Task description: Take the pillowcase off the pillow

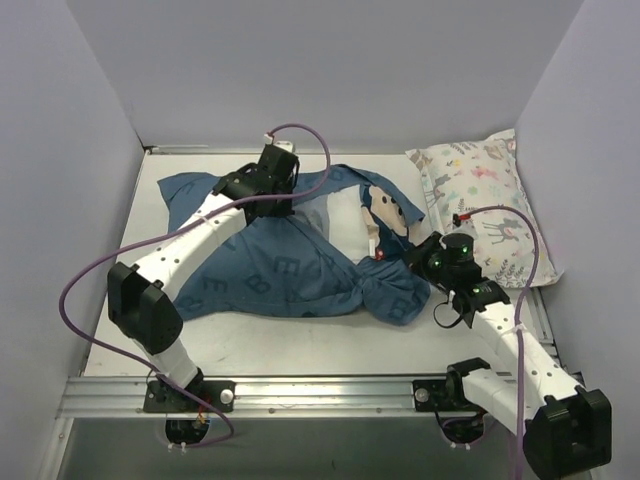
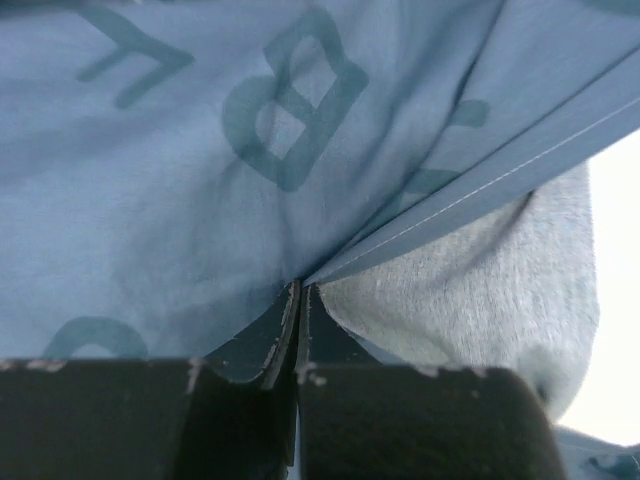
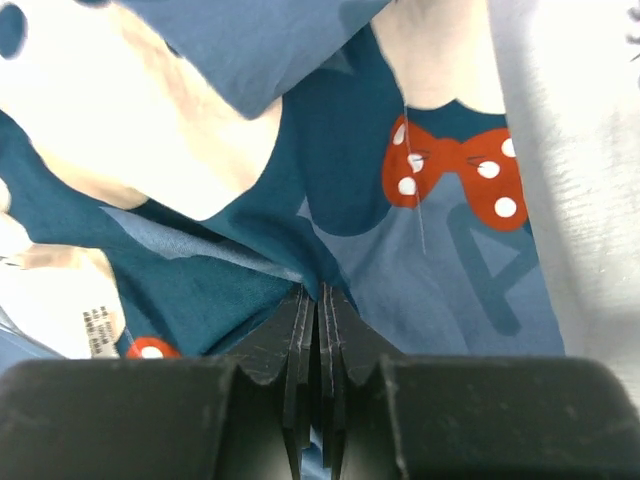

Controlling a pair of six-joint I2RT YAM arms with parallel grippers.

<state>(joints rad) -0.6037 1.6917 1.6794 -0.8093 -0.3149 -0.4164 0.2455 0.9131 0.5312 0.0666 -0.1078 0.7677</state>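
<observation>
Peeling: pillowcase partly off; pillow shows at the opening.
Left gripper: clamped on its hem.
Right gripper: pinching its cloth.
Next: likely pull it clear of the pillow.

The left arm rises from its near-left base, folds at the elbow and reaches far and rightward, wrist bent down. The left gripper has its jaws pressed together, pinching a fold of the pillowcase. The right arm leans far and leftward from the near right. The right gripper is likewise clamped on that fabric.
</observation>
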